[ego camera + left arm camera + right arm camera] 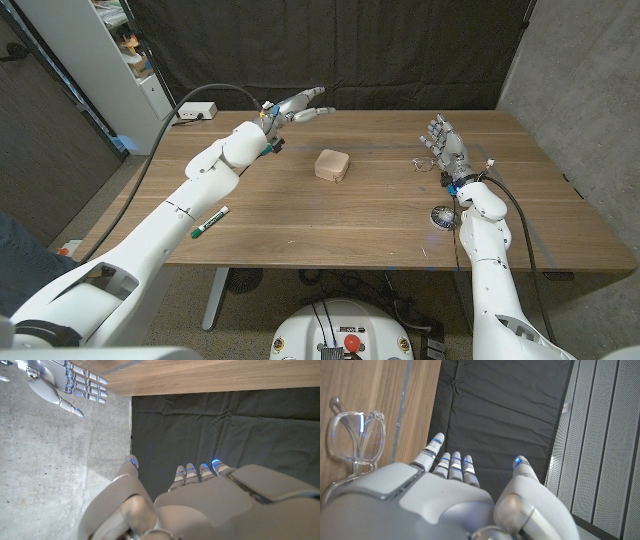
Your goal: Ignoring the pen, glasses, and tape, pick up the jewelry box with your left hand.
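Wooden counter, jewelry box not yet grasped

Item: jewelry box (332, 165), small, pale pink-beige, rounded corners, lid closed. It sits on the counter (380, 225) near the middle, toward the far half, with nothing touching it.

Left hand (300, 107): raised above the far edge of the counter, beyond the box and to its left, fingers spread and holding nothing. In the left wrist view the same hand (190, 500) points out past the counter edge at the dark curtain, so the box lies outside its line of reach for now.

Right hand (444, 143): fingers apart and empty, standing at the right side of the counter just beside the glasses (355, 440).

Other items: a pen (209, 222) with a green cap near the front left edge; a round roll of tape (445, 215) near the right forearm.

Risks, as judged: the left hand must come back and down to reach the box. A smooth, rounded case could slide away from a glancing touch or slip out of a shallow pinch. A low sweep of the left forearm could knock the pen.
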You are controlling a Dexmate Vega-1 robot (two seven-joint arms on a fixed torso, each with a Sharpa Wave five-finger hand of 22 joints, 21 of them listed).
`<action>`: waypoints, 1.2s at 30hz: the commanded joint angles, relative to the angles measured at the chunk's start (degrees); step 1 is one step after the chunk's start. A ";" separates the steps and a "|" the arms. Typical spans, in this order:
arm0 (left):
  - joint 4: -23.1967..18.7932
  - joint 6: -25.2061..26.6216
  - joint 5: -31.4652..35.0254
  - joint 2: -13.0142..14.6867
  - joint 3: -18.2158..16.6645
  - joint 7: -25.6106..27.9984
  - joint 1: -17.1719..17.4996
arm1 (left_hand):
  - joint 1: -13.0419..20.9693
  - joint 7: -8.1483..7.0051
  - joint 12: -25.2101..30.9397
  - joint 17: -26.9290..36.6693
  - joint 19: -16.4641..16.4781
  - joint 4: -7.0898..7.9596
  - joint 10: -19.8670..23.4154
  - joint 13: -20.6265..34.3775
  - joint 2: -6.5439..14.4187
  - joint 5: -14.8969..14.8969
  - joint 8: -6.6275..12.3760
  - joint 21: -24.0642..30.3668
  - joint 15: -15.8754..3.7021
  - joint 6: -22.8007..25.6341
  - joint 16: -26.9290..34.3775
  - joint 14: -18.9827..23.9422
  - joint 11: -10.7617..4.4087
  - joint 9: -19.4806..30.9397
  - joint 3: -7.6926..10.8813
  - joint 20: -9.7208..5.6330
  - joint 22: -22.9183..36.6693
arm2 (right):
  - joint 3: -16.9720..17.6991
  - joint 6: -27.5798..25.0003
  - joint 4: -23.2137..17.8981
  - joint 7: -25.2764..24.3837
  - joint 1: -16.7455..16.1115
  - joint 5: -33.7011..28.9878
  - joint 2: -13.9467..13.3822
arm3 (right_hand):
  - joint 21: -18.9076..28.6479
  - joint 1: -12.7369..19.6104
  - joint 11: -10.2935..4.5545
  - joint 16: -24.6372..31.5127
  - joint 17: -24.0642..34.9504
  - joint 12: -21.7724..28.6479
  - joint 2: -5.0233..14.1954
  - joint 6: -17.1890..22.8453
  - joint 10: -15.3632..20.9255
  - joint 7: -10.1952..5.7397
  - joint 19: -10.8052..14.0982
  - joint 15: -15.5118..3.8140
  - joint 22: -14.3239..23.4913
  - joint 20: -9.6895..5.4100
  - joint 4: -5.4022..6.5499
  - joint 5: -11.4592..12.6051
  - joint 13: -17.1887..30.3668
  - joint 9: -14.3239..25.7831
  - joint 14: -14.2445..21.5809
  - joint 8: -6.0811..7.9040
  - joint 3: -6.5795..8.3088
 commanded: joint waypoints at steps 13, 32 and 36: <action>-1.31 2.18 8.97 0.58 3.74 -0.81 -1.88 | 3.00 0.34 1.05 0.23 -1.37 -1.23 2.34 0.30 -0.97 0.53 0.65 1.03 0.50 0.06 1.14 3.31 -0.39 0.19 0.31 1.17 0.26 | -0.09 -0.30 -1.09 -0.25 -0.82 0.01 0.27 | -0.23 0.09 0.13 0.26 0.01 -0.04 0.57 1.20 0.42 -0.16 0.14 0.19 0.24 -0.14 -0.25 0.36 0.14 0.12 0.09 0.49 0.04; -1.83 4.22 15.57 -0.03 6.09 -0.33 -2.48 | 5.91 -0.07 1.17 0.40 1.92 -1.88 2.55 0.71 -2.42 1.07 0.85 1.59 0.92 0.46 0.76 3.56 0.25 0.23 0.50 4.72 0.15 | 0.14 -0.26 -0.82 -0.01 -0.85 0.06 0.09 | -0.23 0.01 0.27 0.21 0.01 -0.10 0.60 1.45 0.42 -0.12 0.12 0.18 0.24 -0.18 -0.28 0.34 0.11 0.13 0.07 0.46 -0.06; -2.14 5.19 17.68 -0.02 6.80 -0.26 -2.54 | 6.92 -0.45 1.06 0.43 3.01 -1.97 2.23 0.81 -3.09 1.21 0.77 1.70 1.24 0.20 0.68 3.64 1.02 0.24 0.48 6.07 0.13 | 0.11 -0.21 -0.88 -0.02 -0.93 0.03 0.15 | -0.24 0.02 0.41 0.20 0.01 -0.10 0.61 1.42 0.45 -0.10 0.11 0.23 0.24 -0.18 -0.30 0.34 0.11 0.13 0.08 0.42 -0.07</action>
